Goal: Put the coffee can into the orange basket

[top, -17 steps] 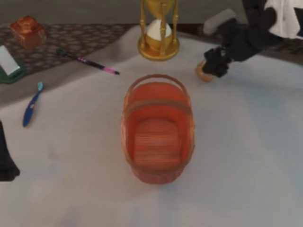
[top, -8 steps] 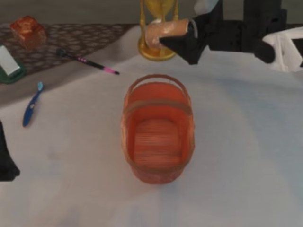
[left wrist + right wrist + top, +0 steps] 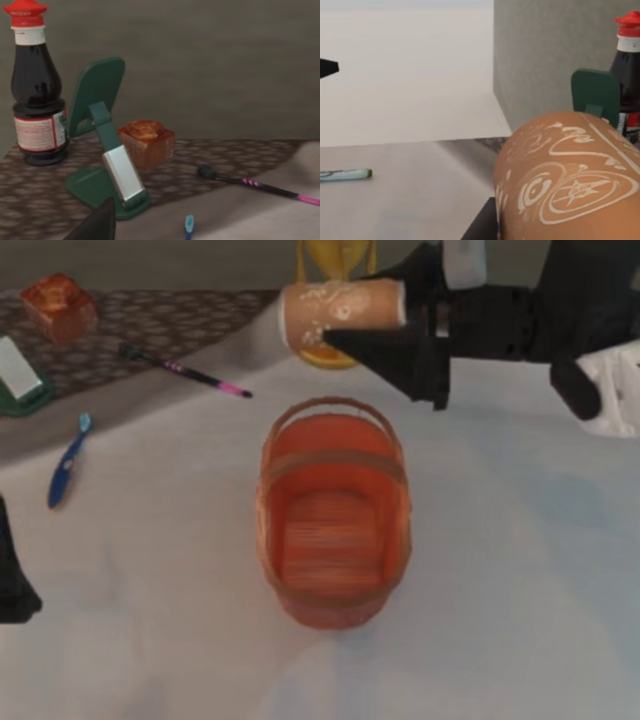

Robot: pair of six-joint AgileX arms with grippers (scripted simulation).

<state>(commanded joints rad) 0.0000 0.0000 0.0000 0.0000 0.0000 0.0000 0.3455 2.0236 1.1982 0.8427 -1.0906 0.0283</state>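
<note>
Above table, behind orange basket | right gripper clamps coffee can (sideways) | left gripper parked left edge

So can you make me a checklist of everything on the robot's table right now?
Surface: pale table, brown patterned mat at top view's far left.
Job's things: can held sideways in the air, above the hourglass in the top view, not over the basket; basket has nothing in it.
Clutter: hourglass, black-and-pink toothbrush, blue toothbrush, bread, green phone stand, sauce bottle.
Grippers: right gripper holds the can; left arm parked at left edge.
Cables: nothing seen.
Surroundings: grey wall.
</note>
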